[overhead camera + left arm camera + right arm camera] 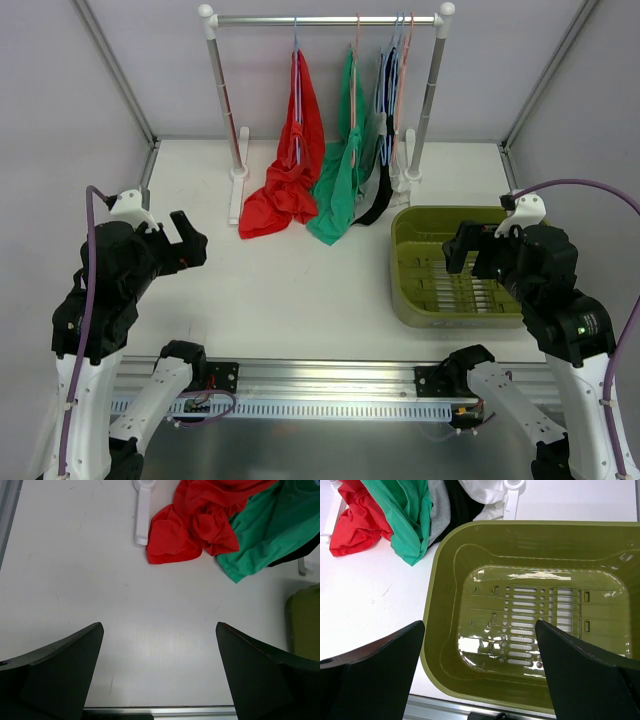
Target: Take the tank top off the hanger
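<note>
On the rack (325, 19), the red top (295, 170) suits the left gripper (159, 626) (spread wide, as is the right gripper (479, 625)); best pinch it high, beside the hanger (296, 58).

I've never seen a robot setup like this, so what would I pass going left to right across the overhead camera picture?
left gripper → rack's left post → red garment → green garment → olive basket
</note>
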`<state>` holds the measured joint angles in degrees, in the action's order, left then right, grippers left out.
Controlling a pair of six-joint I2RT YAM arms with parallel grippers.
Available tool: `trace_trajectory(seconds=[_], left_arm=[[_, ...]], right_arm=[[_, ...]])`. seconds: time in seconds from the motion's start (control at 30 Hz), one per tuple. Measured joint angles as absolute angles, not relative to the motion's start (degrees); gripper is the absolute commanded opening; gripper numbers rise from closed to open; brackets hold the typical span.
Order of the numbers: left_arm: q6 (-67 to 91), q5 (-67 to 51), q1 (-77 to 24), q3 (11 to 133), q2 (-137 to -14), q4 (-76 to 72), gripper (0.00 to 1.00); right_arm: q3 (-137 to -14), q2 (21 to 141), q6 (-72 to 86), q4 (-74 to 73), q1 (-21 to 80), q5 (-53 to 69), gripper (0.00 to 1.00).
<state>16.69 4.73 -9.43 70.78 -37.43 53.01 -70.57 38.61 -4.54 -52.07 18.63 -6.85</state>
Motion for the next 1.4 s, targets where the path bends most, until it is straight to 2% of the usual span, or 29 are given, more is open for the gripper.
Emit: trace_trajectory(seconds=[0.33,0.57,0.8,0.93,1.0,1.13,1.17,1.23,1.27,1.37,1.4], left_arm=[[17.1,4.5,-9.4,71.4,-38.7,53.1,0.99],[19.8,-2.7,-9.6,81.3,-48.8,50.3,0.99],[21.3,-1.3,-19.1,109.0,-80.9,41.1,0.99],[19.7,-0.6,-21.1,126.1,-100.8,37.5,0.99],[18.8,-0.4,-21.5,132.7,-108.4,36.8,0.95],[17.1,0.2,-22.2,137.5,-116.3,34.9,0.69],[16.6,0.4,-22.5,137.6,-117.3,34.5,0.57],[16.0,0.8,-22.9,137.6,-118.1,34.0,0.46],[15.5,1.1,-23.2,137.6,-118.2,33.8,0.37],[14.1,2.6,-24.3,137.7,-118.1,31.9,0.21],[13.8,3.2,-24.7,137.8,-118.0,31.2,0.12]], right_arm=[[-70.5,38.3,-4.0,-51.1,18.6,-6.8,0.99],[-66.5,34.3,-1.7,-45.1,18.6,-3.4,0.99],[-63.5,30.3,0.9,-41.4,18.6,7.1,0.99],[-61.7,30.2,2.0,-41.5,18.6,11.8,0.99],[-60.6,29.1,2.4,-41.7,18.6,13.1,1.0],[-59.8,25.7,2.6,-43.6,18.6,14.5,0.99],[-59.8,25.1,2.5,-44.0,18.6,14.7,0.99],[-59.8,24.0,2.5,-44.9,18.6,14.9,0.99],[-59.8,23.7,2.5,-45.4,18.6,15.0,1.0],[-59.7,23.6,2.4,-46.5,18.6,15.2,1.0],[-59.5,23.6,2.4,-46.7,18.6,15.3,0.99]])
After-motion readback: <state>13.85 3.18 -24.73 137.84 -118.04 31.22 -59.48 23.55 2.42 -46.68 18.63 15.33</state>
